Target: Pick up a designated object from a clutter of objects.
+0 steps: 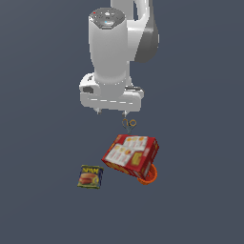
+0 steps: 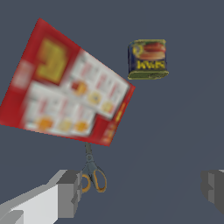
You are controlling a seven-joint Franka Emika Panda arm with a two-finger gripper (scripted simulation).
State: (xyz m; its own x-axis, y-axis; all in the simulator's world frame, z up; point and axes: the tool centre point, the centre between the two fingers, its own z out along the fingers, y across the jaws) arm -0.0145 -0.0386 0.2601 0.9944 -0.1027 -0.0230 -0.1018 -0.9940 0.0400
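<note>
Under my arm lies a flat, dark grey-blue floor [image 1: 43,209] with no edge or corner in sight; on it rest the small thin scissors with tan-orange loop handles [image 1: 129,125], a small blue-yellow SPAM tin [image 1: 90,177] well apart from them, and an orange bowl [image 1: 148,176]; the red printed box [image 1: 131,155] leans tilted over that bowl, its top edge just beside the scissors' blades.

Scissors [image 1: 129,125] just behind the box [image 1: 131,155], blades running under its edge, with the box tilted on the bowl [image 1: 148,177] at the exterior view's right, the tin [image 1: 90,177] apart at the exterior view's left, and the gripper [image 1: 112,112] above, just beside the scissors.
</note>
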